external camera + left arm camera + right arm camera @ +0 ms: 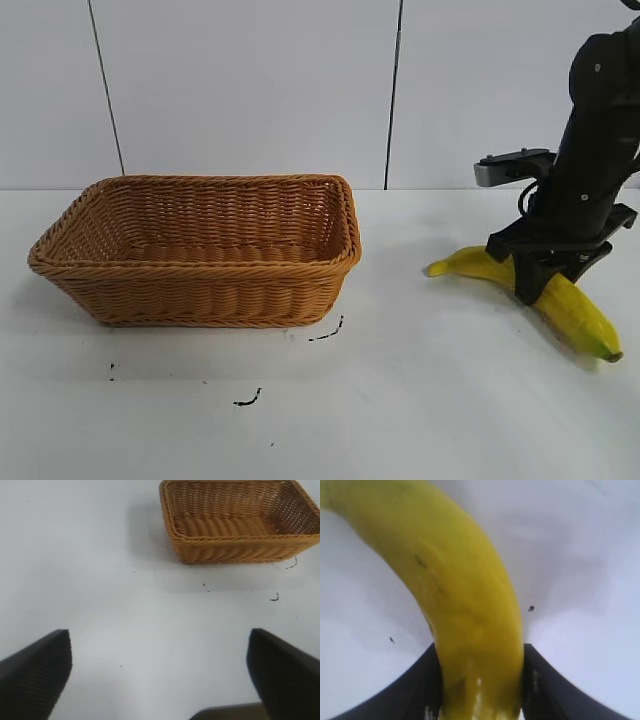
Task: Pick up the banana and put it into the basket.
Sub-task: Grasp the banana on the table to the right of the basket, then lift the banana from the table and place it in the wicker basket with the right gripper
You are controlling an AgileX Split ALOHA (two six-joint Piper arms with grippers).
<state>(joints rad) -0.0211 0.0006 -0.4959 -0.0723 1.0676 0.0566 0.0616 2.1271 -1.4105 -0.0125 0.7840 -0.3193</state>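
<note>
Exterior view puts the right claw [543, 283] low at about 3 o'clock on the white counter [420, 400], its black fingers straddling the middle of the banana [578, 312]. The banana lies on the counter with one end pointing toward 9 o'clock and the greenish end toward 4 o'clock, well apart from the basket [200, 262]. The basket sits at about 9 o'clock, upright, its hollow showing only woven wicker. A few small dark marks [327, 334] dot the counter just beside the basket's near corner, toward 6 o'clock.

Right wrist view shows the banana [465, 610] pressed between the two dark fingers [420, 690], which touch its sides, so this claw is closed onto the fruit.

Left wrist view shows the left claw [160, 672] with its two fingers [37, 672] spread wide over bare counter, holding nothing, the basket [235, 547] farther off beyond it. The left arm does not appear in the exterior view.

No brand, label or readable writing appears on any item.
</note>
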